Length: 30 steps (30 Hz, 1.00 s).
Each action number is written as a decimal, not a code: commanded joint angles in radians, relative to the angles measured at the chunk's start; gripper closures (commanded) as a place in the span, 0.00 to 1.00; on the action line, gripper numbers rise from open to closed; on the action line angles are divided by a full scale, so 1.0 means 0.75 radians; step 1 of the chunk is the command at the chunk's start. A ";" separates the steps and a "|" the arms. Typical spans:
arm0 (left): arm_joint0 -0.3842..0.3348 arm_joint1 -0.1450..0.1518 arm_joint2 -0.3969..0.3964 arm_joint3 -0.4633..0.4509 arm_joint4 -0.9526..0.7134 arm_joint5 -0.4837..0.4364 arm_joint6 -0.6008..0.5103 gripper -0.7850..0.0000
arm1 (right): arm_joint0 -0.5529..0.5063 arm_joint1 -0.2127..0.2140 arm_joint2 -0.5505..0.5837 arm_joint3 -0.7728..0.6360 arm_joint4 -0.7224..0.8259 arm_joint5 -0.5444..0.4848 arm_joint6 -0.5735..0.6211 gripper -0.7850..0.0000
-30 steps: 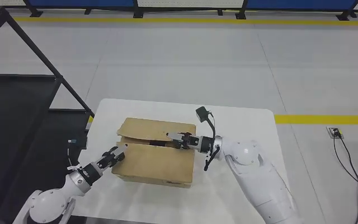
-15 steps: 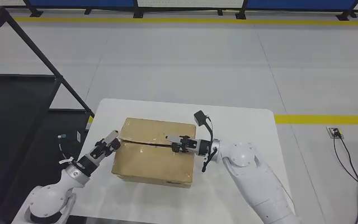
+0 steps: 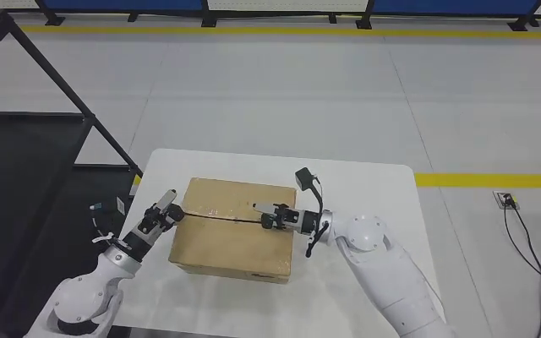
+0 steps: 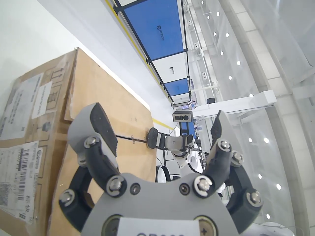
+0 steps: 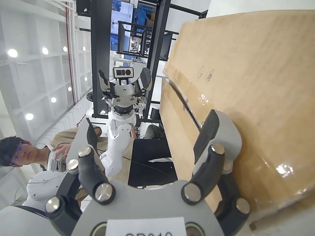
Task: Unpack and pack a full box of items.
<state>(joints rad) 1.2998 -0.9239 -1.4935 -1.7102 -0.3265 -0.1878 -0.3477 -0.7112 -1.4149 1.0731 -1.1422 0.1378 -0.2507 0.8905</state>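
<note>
A brown cardboard box (image 3: 232,241) sits mid-table with both top flaps down, meeting at a dark seam (image 3: 224,217). At the seam's left end is my left gripper (image 3: 162,211), open, one finger pad (image 4: 103,126) resting on the box top (image 4: 103,87) and the other off its edge. Over the seam's right end, my right gripper (image 3: 269,216) is open too, one pad (image 5: 209,128) pressed on the box top (image 5: 246,74) beside the seam. Each wrist view shows the other gripper across the box: the right gripper (image 4: 153,141) and the left gripper (image 5: 124,79). The contents are hidden.
The white table (image 3: 363,177) has bare room behind and to the right of the box. A black metal frame (image 3: 51,76) stands off the table's left side. White labels (image 4: 17,114) cover the box's left side wall.
The flaps, ajar a second ago, now lie flat with the seam closed. My left gripper moved from the box's near-left corner up to the seam's left end. The right gripper barely shifted.
</note>
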 commanded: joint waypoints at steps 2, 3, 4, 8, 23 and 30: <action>0.000 0.000 0.000 0.000 0.000 0.000 0.000 0.00 | 0.010 -0.001 -0.005 0.012 0.005 -0.010 0.001 0.00; 0.001 -0.002 -0.002 0.002 -0.001 0.012 0.016 0.00 | 0.016 -0.002 -0.008 0.016 0.008 -0.012 0.001 0.00; -0.004 -0.004 -0.003 0.007 0.005 0.028 0.035 0.00 | 0.022 -0.003 -0.012 0.019 0.009 -0.017 0.002 0.00; -0.041 -0.023 0.060 0.028 0.024 0.069 0.151 0.00 | 0.039 -0.007 -0.030 0.029 0.012 -0.031 -0.001 0.00; -0.195 -0.090 0.252 0.174 -0.025 0.133 0.229 0.00 | 0.023 -0.007 -0.048 0.030 0.012 -0.063 -0.028 0.00; -0.187 -0.098 0.232 0.175 -0.012 0.122 0.200 0.00 | -0.045 0.008 0.000 -0.040 0.001 -0.155 -0.102 0.00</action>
<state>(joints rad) 1.1575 -0.9971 -1.3161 -1.5775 -0.3361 -0.0959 -0.1943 -0.7331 -1.4124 1.0639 -1.1601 0.1439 -0.3581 0.8173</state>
